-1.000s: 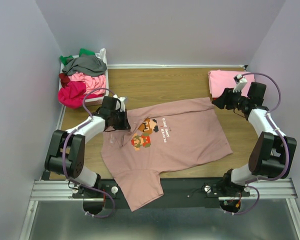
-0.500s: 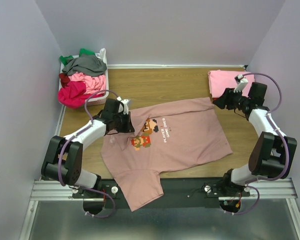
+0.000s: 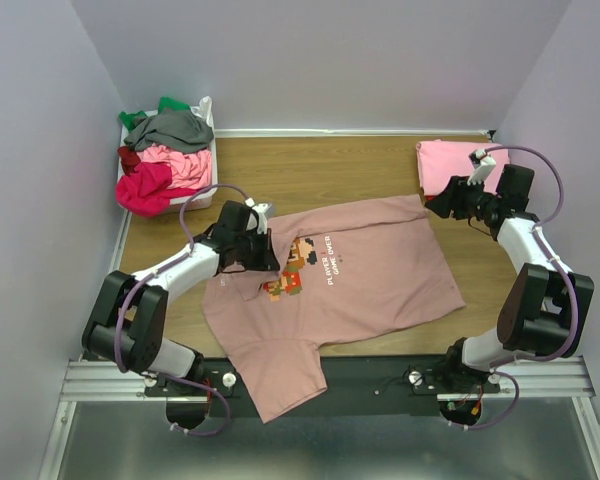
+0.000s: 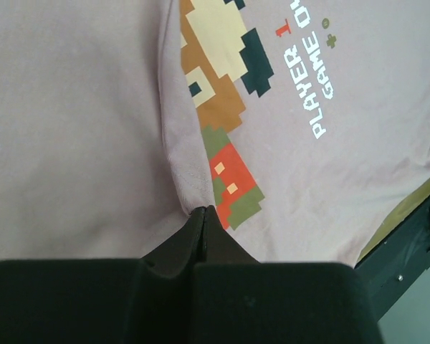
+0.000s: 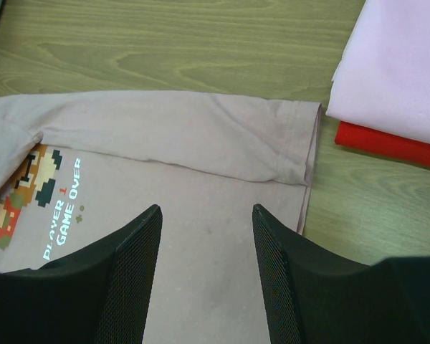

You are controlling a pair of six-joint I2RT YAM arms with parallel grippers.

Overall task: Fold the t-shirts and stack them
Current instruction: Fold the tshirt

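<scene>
The dusty-pink t-shirt lies print-up on the wooden table, its pixel-art character and white text showing. My left gripper is shut on a pinched fold of its left side, the jaws meeting at the edge of the print. My right gripper hovers open above the shirt's far right corner, nothing between its fingers. More t-shirts are heaped in the bin at the back left.
A white bin holds the heap of bright pink, red, grey and green tees. At the back right, a folded pink tee lies on a folded red one. The shirt's lower sleeve hangs over the table's near edge.
My left gripper has moved to the right, dragging the shirt's pinched left side over towards the print. The right arm has stayed where it was.
</scene>
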